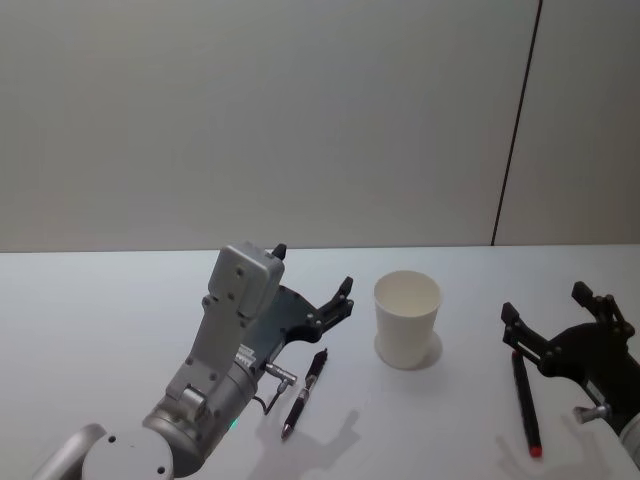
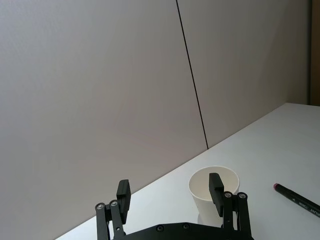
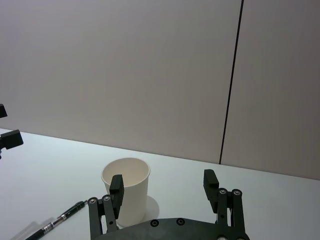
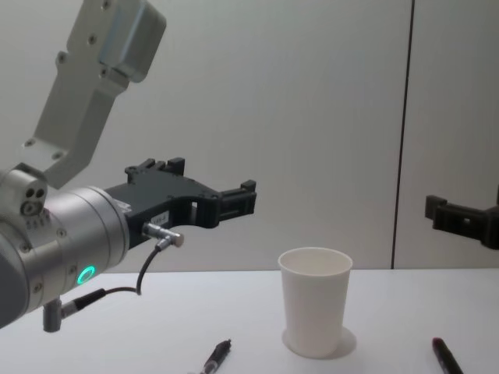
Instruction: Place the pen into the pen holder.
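Two grippers spread, empty. Approach step: my left gripper (image 1: 314,268) near slim black pen (image 1: 305,393), lower centre; right gripper (image 1: 544,302) idle, lower right. Next: descend, clamp.

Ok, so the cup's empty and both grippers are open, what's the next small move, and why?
Probably lower the left gripper onto the black pen lying flat just beside it, left of the pen holder. That gripper is open, empty and well above the table. The right gripper hovers open over a red-tipped pen.
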